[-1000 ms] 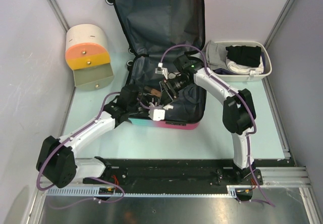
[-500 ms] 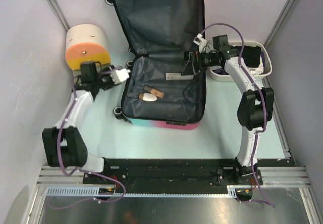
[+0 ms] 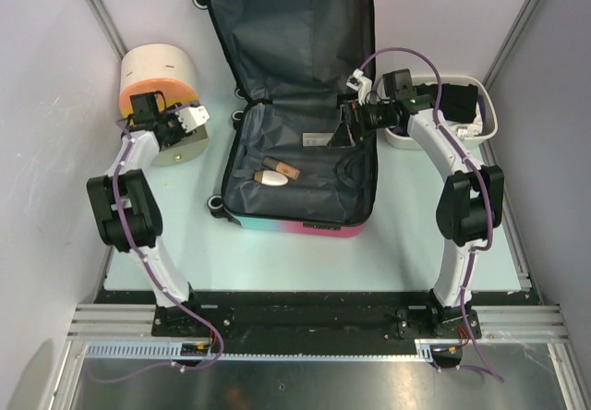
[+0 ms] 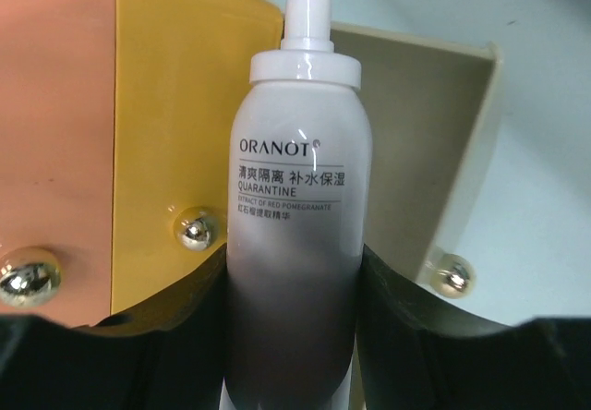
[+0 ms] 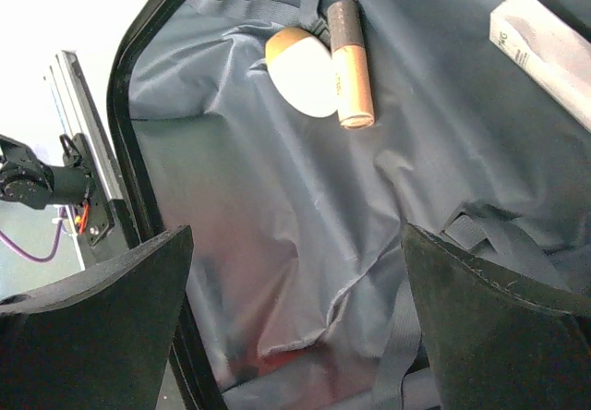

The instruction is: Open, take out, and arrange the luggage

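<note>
Left gripper (image 3: 183,121) pinches a white spray bottle (image 4: 295,198) in front of the cream-and-orange drawer box (image 3: 157,73) — its lowest drawer stands pulled out. Right gripper (image 3: 348,126) hangs spread wide over the right edge of the luggage (image 3: 295,59), which lies open mid-table — a tan tube (image 3: 282,164) inside.

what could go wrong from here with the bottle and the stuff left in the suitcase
1. The left gripper holds the white spray bottle low on its body, so it may tip or hit the yellow drawer front instead of landing in the open cream drawer.
2. The open right gripper hangs over the creased lining of the luggage. It may snag fabric while reaching for the tan tube beside the white oval piece.
</note>
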Controlling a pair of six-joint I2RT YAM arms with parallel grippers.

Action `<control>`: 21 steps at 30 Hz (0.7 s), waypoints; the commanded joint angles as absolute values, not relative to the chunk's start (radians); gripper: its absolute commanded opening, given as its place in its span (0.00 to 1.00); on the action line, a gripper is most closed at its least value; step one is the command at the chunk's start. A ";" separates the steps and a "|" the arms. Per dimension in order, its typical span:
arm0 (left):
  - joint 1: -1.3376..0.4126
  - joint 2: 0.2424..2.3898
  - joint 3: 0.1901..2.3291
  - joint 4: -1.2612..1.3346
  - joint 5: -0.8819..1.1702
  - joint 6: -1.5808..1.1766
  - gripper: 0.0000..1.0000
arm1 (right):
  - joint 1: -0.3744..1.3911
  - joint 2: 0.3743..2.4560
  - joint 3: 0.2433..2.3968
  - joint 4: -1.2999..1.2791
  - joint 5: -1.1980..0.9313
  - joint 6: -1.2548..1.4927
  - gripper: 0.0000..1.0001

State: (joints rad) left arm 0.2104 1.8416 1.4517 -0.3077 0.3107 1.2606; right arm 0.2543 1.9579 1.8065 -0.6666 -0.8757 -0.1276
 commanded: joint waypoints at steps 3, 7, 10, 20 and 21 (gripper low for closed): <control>0.221 1.943 1.605 -0.268 0.276 1.351 0.08 | 0.255 1.891 1.801 -0.684 -0.865 -0.163 1.00; 0.227 1.971 1.612 -0.268 0.261 1.393 0.09 | 0.255 1.879 1.796 -0.692 -0.856 -0.176 1.00; 0.235 1.973 1.605 -0.268 0.250 1.402 0.15 | 0.255 1.870 1.787 -0.701 -0.854 -0.189 1.00; 0.255 1.901 1.575 -0.268 0.284 1.307 0.81 | 0.258 1.881 1.790 -0.699 -0.877 -0.187 1.00; 0.255 1.891 1.574 -0.268 0.296 1.298 0.81 | 0.258 1.882 1.792 -0.696 -0.879 -0.186 1.00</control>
State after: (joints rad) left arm 0.2451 1.9831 1.5524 -0.3088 0.2573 1.3331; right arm 0.2535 1.9167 1.7855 -0.6918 -0.8577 -0.1768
